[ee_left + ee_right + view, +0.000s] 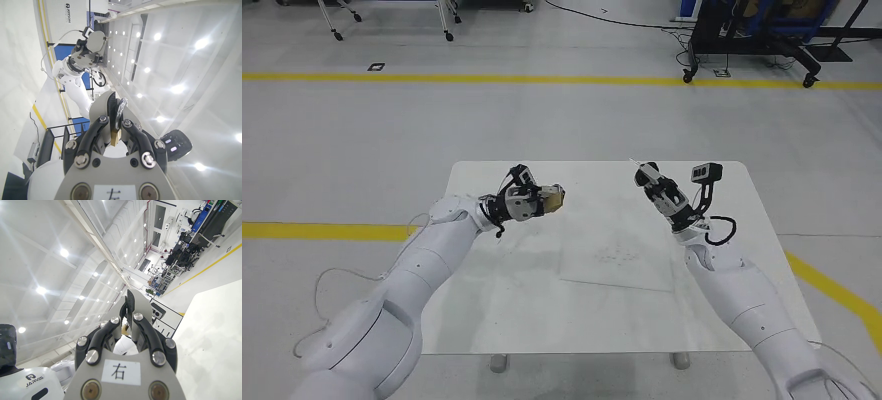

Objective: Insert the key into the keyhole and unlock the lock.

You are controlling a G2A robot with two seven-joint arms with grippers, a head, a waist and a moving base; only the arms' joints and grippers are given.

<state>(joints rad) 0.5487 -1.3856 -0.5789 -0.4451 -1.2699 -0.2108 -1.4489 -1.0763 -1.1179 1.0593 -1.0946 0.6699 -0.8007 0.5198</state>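
My left gripper [540, 199] hangs above the table's far left part, shut on a brass padlock [555, 198]. In the left wrist view the brass body [115, 139] shows as a narrow strip between the fingers [111, 106] and the steel shackle [121, 108] sticks out past the pads. My right gripper [647, 178] is raised over the far right part of the table, apart from the lock and facing it. Its fingers [130, 306] are pressed together on a thin key [635, 162], whose tip [108, 37] sticks out of that gripper [103, 40] in the left wrist view.
The white table [602, 310] carries a thin clear mat [617, 255] near its middle. Both arms are held in the air above the far half. Yellow floor lines and wheeled racks [392, 15] lie well beyond the table.
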